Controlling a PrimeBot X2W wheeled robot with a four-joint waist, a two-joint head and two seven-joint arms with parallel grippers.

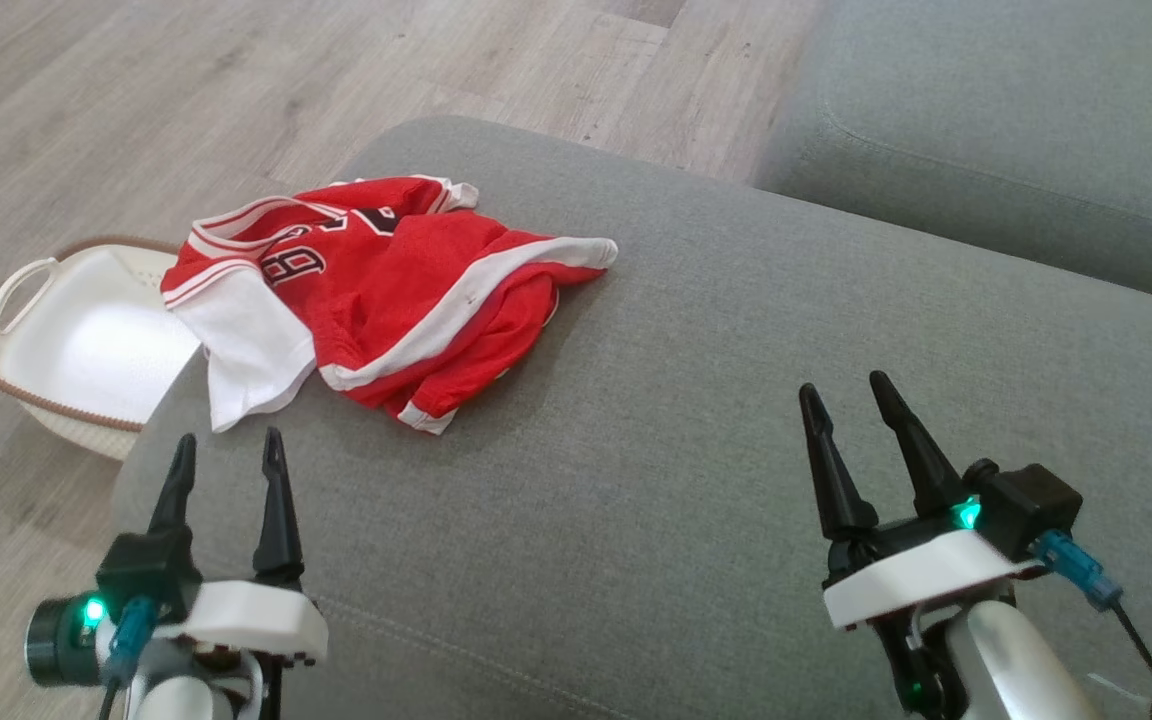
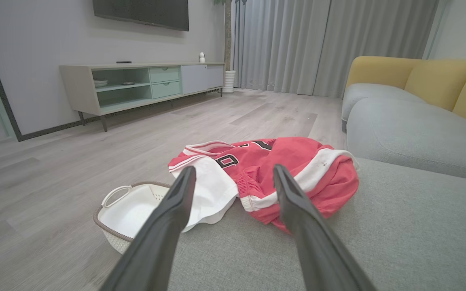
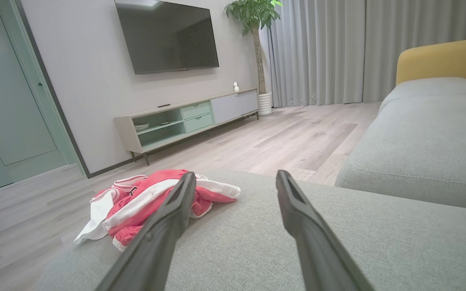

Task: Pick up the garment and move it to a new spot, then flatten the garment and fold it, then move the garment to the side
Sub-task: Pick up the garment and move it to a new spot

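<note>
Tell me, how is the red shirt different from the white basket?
The red jersey lies crumpled on the grey sofa cushion; the white basket stands on the wooden floor beside it. The jersey is red with white trim and dark numbers; the basket is white with a brown rim. The jersey is a floppy heap; the basket keeps a bowl shape with a loop handle. Both have white parts.

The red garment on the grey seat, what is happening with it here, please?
A two-armed robot is about to handle it; nothing is grasped yet. The red and white garment lies crumpled near the left edge of the grey seat cushion, one white part hanging over the edge above a white basket on the floor. The left gripper and right gripper hover open, short of the cloth.
</note>
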